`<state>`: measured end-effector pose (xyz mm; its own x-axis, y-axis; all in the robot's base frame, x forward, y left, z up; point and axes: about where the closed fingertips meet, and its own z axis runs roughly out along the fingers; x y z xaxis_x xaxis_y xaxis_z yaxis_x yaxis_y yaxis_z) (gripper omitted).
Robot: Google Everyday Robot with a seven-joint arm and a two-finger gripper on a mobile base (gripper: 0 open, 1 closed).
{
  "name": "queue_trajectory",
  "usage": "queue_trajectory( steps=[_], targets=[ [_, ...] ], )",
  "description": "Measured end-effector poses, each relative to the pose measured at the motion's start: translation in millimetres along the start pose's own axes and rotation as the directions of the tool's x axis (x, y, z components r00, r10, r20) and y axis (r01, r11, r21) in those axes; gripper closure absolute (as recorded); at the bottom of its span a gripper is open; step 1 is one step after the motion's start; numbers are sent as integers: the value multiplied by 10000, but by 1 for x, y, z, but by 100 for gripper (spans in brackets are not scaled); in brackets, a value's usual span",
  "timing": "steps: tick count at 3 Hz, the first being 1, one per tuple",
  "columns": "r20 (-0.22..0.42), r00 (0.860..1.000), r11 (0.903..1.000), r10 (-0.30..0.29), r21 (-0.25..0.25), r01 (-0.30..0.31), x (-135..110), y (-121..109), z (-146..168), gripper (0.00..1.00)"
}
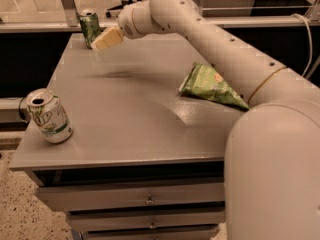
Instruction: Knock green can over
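Nearest, the pale arm [280, 164] fills the lower right with its bulky base link, then reaches up and left across the scene. Below the front edge of the grey table [125, 134] sit drawers [145, 199] with small metal pulls. A white-and-green 7UP can [49, 116] stands near the front left corner, upright, top open, well apart from everything else. Mid-table on the right lies a green crisp bag [210, 86], flat and crumpled, partly tucked under the arm's forearm. Further back, at the far left, the cream-coloured gripper [106, 38] hangs above the tabletop, pointing left and a little down; a faint shadow marks the surface beneath it. Whether it is open or closed cannot be told, and nothing is seen held in it. The green can [89, 26] stands upright at the far left corner, silver top up, just beside the gripper's tip; contact between them cannot be made out.
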<state>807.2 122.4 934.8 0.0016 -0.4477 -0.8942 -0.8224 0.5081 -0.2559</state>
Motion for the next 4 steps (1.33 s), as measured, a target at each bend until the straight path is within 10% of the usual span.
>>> queue_trajectory(
  steps=[4],
  targets=[
    [344,9935,9939,1085,-230,-1077,-18,3,106,0]
  ],
)
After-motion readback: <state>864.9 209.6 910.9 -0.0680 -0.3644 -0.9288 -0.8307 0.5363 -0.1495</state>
